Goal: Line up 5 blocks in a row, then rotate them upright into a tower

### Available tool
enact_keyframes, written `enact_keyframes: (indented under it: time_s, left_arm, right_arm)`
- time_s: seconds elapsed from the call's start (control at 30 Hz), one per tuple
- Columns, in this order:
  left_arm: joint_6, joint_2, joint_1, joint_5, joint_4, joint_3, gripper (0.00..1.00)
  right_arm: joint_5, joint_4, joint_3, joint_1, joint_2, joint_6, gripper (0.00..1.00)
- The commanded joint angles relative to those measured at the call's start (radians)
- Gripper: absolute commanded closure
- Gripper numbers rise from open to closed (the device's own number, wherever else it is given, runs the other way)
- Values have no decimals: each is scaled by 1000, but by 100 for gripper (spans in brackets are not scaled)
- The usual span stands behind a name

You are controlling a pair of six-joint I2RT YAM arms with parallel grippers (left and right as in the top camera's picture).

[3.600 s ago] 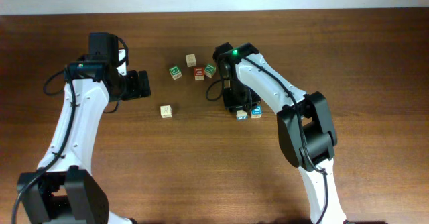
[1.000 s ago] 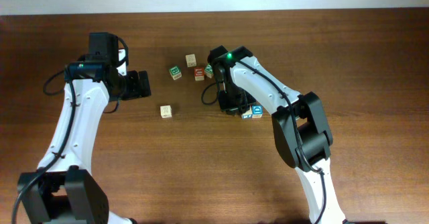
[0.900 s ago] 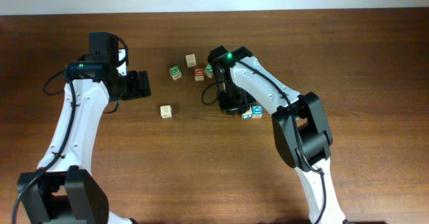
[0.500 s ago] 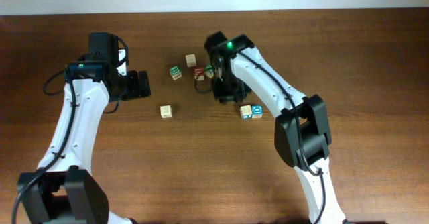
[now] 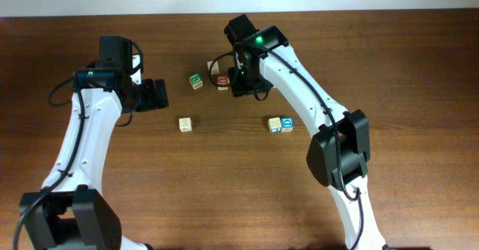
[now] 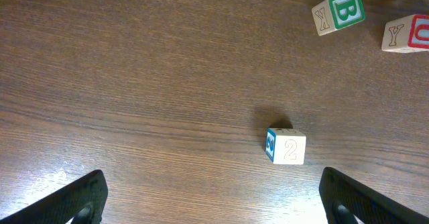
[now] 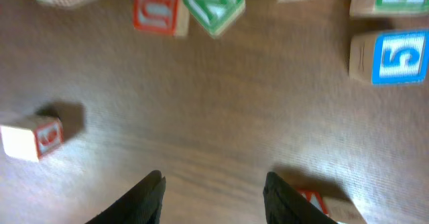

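Green block (image 7: 214, 6): seen tilted at the top of the blurred right wrist view, just beside the red cube (image 7: 159, 8). In the overhead it is hidden under the right wrist, in the upper middle of the frame.
Blue block (image 5: 287, 123): set against a pale block (image 5: 275, 124), right of centre in the overhead.
"2" block (image 5: 185, 123): alone left of centre, well apart from the others.
Right gripper (image 7: 214, 184): held above the upper-middle cluster, jaws parted, bare wood between them and nothing gripped.
Left gripper (image 6: 213, 184): spread wide and empty, held at the left of the overhead, near the "2" block.
Step in hand: judged to be the approach to the green block for its turn.
Doing it well: the wrist should be turned until the fingers face two flat sides of the tilted cube, not its corners. The jaws should be lowered squarely, closed gently, and the block spun in place or barely lifted.
Hazard: the red cube and the B cube (image 5: 196, 81) are close by and could be nudged or caught.
Edges: the far edge of the table (image 5: 419, 70) runs along the top of the overhead, not far behind the cluster.
Open room: wide bare wood is left in the lower half and at the right of the overhead frame.
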Motion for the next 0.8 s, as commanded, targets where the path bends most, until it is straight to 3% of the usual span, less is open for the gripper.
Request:
enact_keyframes:
  time_s: [0.0,0.3,0.4,0.77]
  left_arm:
    - [-13,6,-2,-7,2,14,1]
    - [-13,6,-2,-7,2,14,1]
    - [-13,6,-2,-7,2,14,1]
    - [-13,6,-2,-7,2,14,1]
  right_arm:
    - [2,39,21,-44,3,38,51]
    - [71,97,11,-168,6,9,51]
    - [73,142,-21,-174,6,-54,48]
    - [109,330,-206,-174,8,-80,48]
